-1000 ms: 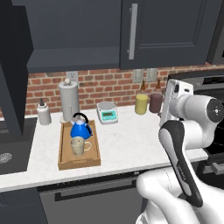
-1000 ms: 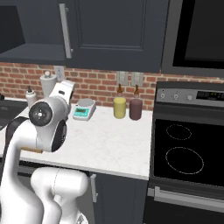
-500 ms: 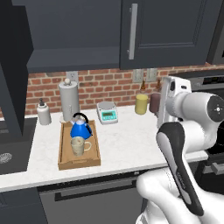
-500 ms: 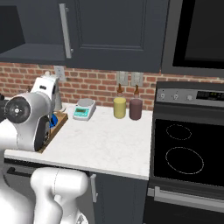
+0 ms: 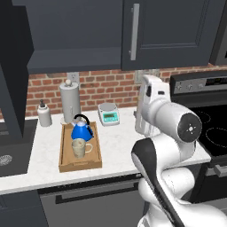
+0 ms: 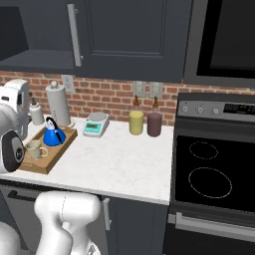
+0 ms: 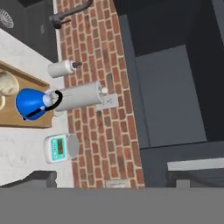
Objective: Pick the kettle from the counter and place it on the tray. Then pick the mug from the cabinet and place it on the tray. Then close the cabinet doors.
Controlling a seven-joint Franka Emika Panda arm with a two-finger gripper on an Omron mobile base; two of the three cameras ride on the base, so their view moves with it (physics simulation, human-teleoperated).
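The kettle [image 5: 82, 131] and the mug [image 5: 79, 148] were both seated on the tray [image 5: 67, 160], the kettle at the rear end nearest the brick wall [image 5: 111, 86] and the mug just in front of it. The tray rested on the desk [image 5: 119, 146], lengthwise from front to back.

Behind the tray, a grey cylinder [image 5: 69, 102] with a ball top was positioned against the wall, with a small white bottle [image 5: 44, 114] to its left. A scale [image 5: 109, 114] was located to the right of the tray, near the wall. A yellow jar [image 6: 135, 122] and a dark-red jar [image 6: 154, 124] were placed side by side further right, beside the stove [image 6: 214, 169].

Above the desk, the cabinet [image 5: 75, 33] was seen with its left door [image 5: 11, 84] swung open and its right door [image 5: 166, 31] closed; the shelf behind the open door was exposed.

The arm was raised over the desk to the right of the tray, well apart from kettle and mug. The claw was directed towards the wall and cabinet; its fingertips could not be made out clearly, but the jaws were set fully apart and nothing was held.
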